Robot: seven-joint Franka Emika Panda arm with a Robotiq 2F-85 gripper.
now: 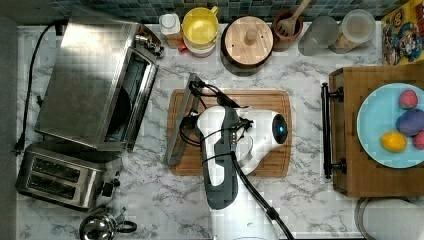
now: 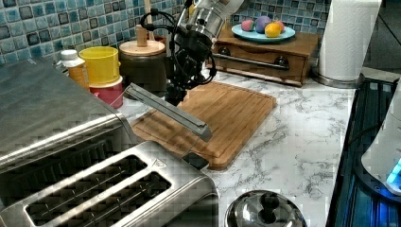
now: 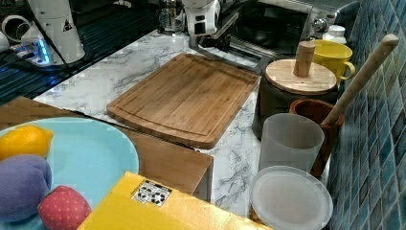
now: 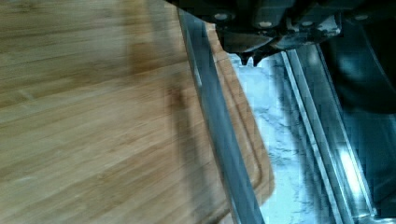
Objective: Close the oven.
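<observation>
Wooden cutting board [image 1: 250,135] lies under the oven [image 1: 95,75] door; claw [image 2: 176,94] state unclear

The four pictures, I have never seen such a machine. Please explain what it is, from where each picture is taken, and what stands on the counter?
It is one robot arm with a pincer at its tip. One camera looks from above, two from opposite sides, and one sits on the wrist. On the marble counter stand an oven with its glass door open, tilted out over a wooden cutting board, and a two-slot toaster. The side view shows the pincer at the door's handle bar; whether it grips is unclear. A blue plate carries toy fruit.
</observation>
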